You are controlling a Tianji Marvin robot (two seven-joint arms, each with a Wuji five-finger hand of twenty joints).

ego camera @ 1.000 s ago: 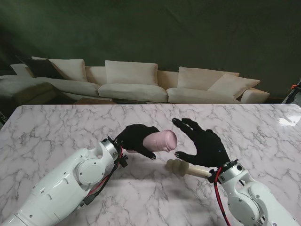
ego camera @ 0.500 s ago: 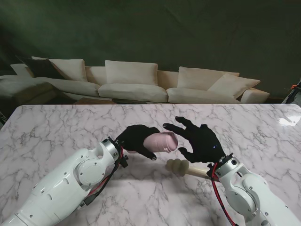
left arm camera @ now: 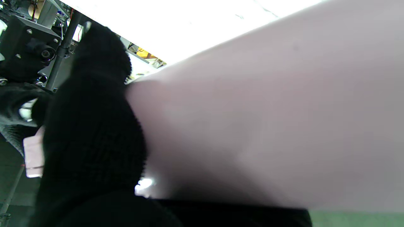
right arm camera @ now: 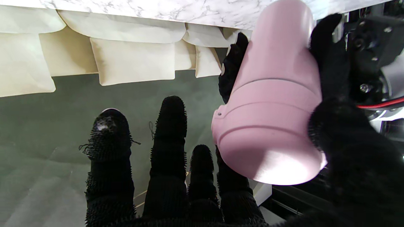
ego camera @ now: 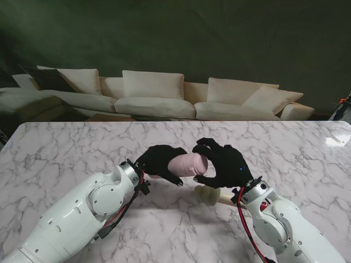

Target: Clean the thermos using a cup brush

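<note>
Marble desk, pale sofa behind. Left robot hand grips the pink thermos level above the desk. Right robot hand curls round its lid, fingers not yet closed; best seat them fully before twisting. Cup brush lies beneath.

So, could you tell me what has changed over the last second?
The right hand has moved in from the right and curled its fingers around the capped end of the pink thermos; a second ago it hovered open beside it. The left hand holds the thermos sideways above the table as before, and the brush still lies on the marble nearer to me.
</note>
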